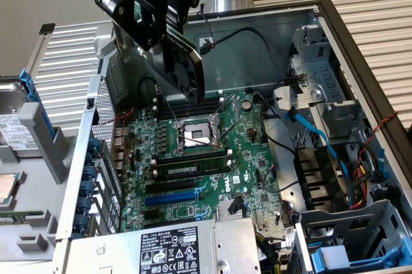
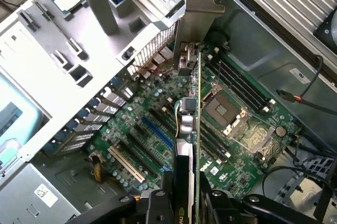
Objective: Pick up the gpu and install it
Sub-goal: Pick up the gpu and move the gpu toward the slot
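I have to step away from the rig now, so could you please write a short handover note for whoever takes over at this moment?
Gripper: shut on the gpu, gripping the end away from its silver bracket.
Gpu: in the air, on edge, above the motherboard inside the open case, touching no slot.
Done: the pick-up.
Left: the card is not yet seated; the expansion slots stand empty.

Computer case on ribbed surface
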